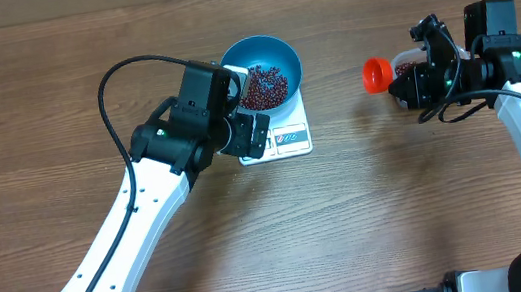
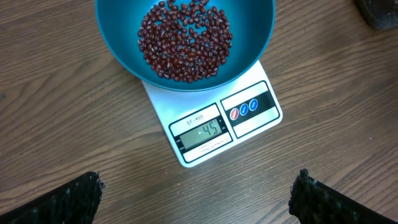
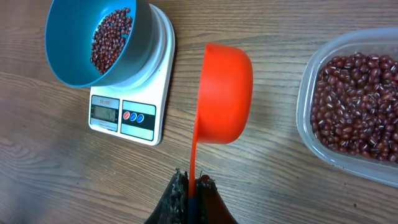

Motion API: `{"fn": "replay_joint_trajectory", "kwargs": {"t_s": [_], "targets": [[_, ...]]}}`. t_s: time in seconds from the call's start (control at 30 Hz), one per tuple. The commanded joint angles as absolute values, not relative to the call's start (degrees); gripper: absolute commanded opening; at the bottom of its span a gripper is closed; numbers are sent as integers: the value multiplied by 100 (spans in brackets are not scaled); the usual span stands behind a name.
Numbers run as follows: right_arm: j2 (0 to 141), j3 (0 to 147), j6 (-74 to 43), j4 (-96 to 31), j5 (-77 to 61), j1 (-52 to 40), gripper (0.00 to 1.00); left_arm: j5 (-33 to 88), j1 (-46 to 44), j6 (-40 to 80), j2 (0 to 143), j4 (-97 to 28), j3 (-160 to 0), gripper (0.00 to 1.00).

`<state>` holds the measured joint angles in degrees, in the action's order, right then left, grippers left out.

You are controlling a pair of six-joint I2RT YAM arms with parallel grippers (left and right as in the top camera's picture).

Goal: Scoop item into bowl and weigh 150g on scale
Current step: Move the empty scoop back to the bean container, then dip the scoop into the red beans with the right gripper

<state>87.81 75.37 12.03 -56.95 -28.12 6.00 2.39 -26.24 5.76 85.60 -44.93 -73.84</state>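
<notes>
Orange and round-cupped, the plastic scoop is held over the wooden table to the right of the flat white rectangular kitchen scale. The right tool grips it by its thin handle, clamped fully closed. The handle's long axis runs straight out ahead of the tool, and the cup at the far end is turned so that its inside shows from overhead — it looks empty. On the scale stands the deep round blue bowl, with a shallow layer of small dark red-brown beans across its bottom. The display reads 45, so the weighing looks well short of its target. More beans fill the clear rounded plastic tub, which lies beyond the scoop on the side away from the scale, just beside the cup. The left tool hovers over the scale's display edge, spread as wide as it goes and holding nothing. The right arm is much the nearer to the tub — the coming move likely turns on swinging the cup sideways, away from the scale, and dipping its mouth into that heap.
</notes>
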Motion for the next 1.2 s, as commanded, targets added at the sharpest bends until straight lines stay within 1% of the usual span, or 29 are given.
{"fn": "replay_joint_trajectory", "kwargs": {"t_s": [0.0, 0.23, 0.33, 0.6, 0.7, 0.9, 1.17], "targets": [[8711, 7690, 1247, -5749, -2847, 620, 3, 342, -2626, 467, 8506, -4477, -7365, 100], [8711, 7690, 1175, -5739, -2344, 620, 4, 342, -2626, 469, 8506, -4477, -7365, 100], [8711, 7690, 854, -5741, -1994, 620, 4, 342, -2626, 467, 8506, -4477, -7365, 100], [8711, 7714, 552, -5728, -1221, 620, 4, 342, -2626, 469, 8506, -4477, -7365, 100], [8711, 7817, 550, -5730, -1105, 620, 4, 342, -2626, 467, 8506, -4477, -7365, 100], [8711, 8162, 427, -5601, -381, 620, 3, 342, -2626, 467, 8506, -4477, -7365, 100], [8844, 8162, 429, -5310, 226, 620, 3, 342, -2626, 469, 8506, -4477, -7365, 99]]}}
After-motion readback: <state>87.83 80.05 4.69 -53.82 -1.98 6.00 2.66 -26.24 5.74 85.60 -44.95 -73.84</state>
